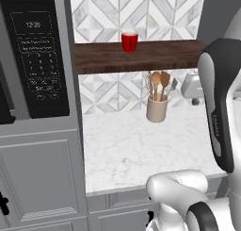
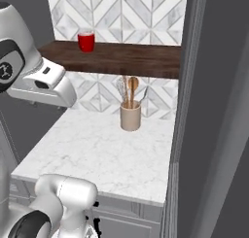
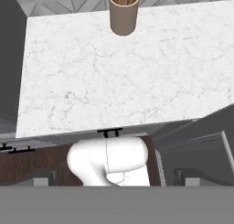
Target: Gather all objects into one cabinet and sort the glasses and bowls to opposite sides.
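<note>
red cup (image 1: 129,41) | upright on wooden shelf (image 1: 155,55), awaiting pickup | crock (image 1: 156,108) on desk (image 1: 136,150) | pincer (image 3: 117,177) wide open, empty

Utensil crock (image 3: 124,15) rim and spoons, seemingly cropped by top edge.

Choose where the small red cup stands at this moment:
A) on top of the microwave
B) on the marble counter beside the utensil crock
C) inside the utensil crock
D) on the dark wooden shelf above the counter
D: the red cup stands upright on the dark wooden shelf, above the utensil crock.
</note>
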